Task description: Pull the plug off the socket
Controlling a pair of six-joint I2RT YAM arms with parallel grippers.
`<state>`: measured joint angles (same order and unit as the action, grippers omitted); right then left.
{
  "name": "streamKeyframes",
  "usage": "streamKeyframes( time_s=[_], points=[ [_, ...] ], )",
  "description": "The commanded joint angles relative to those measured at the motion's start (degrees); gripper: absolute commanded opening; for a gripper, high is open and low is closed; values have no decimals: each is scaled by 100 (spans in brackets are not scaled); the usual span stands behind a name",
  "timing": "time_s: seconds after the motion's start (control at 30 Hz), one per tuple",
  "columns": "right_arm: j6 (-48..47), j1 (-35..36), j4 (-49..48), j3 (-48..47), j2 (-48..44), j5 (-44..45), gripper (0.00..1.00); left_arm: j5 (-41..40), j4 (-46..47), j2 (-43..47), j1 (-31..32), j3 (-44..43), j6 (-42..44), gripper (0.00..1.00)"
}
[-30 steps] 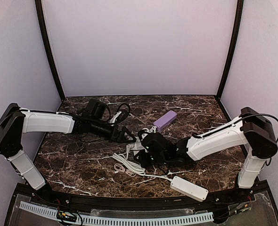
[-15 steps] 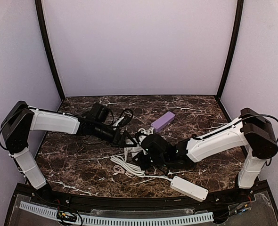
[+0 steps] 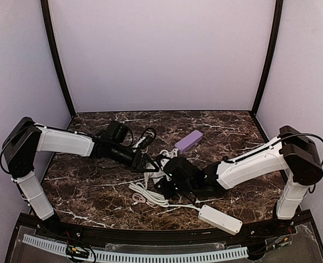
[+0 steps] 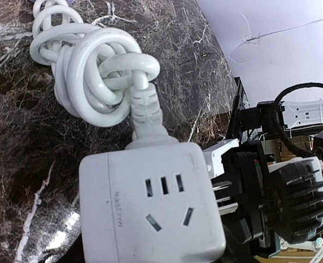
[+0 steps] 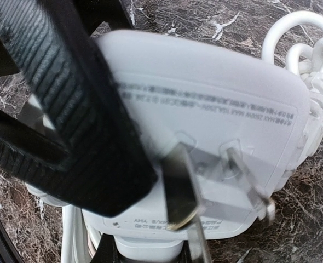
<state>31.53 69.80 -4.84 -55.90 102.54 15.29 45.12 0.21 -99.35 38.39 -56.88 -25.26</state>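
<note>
The white cube socket (image 4: 150, 203) fills the low middle of the left wrist view, outlet holes facing the camera. Its own cord leaves its top into a knotted coil (image 4: 96, 71). In the top view the socket (image 3: 158, 171) sits between my left gripper (image 3: 149, 163) and my right gripper (image 3: 168, 175). The left fingers are hidden behind the cube. The small white plug (image 4: 223, 155) sits in the right gripper, with bare metal prongs (image 4: 223, 190) showing between it and the cube's side. In the right wrist view the prongs (image 5: 183, 186) stand before the socket's labelled face (image 5: 221, 104), beside a black finger (image 5: 79, 120).
The long white power strip (image 3: 220, 219) lies near the front edge on the right, with its cord looping in a loose white bundle (image 3: 148, 193) in front of the grippers. A purple block (image 3: 189, 141) lies behind them on the marble table (image 3: 85, 186).
My left arm has come down a little, closing on the cube. My right arm has barely shifted. The loose cord bundle has hardly moved.
</note>
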Motion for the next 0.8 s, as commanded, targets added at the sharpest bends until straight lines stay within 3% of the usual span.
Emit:
streamKeyframes(
  time_s=[0.0, 0.27, 0.77],
  points=[
    [-496, 124, -934, -93, -335, 145, 0, 26, -60, -59, -34, -64, -35, 41],
    [-697, 124, -838, 26, -454, 359, 0, 9, -55, -58, -34, -58, -28, 25],
    [1614, 38, 978, -855, -218, 1107, 0, -483, 262, 293, -34, 223, -87, 9]
  ],
)
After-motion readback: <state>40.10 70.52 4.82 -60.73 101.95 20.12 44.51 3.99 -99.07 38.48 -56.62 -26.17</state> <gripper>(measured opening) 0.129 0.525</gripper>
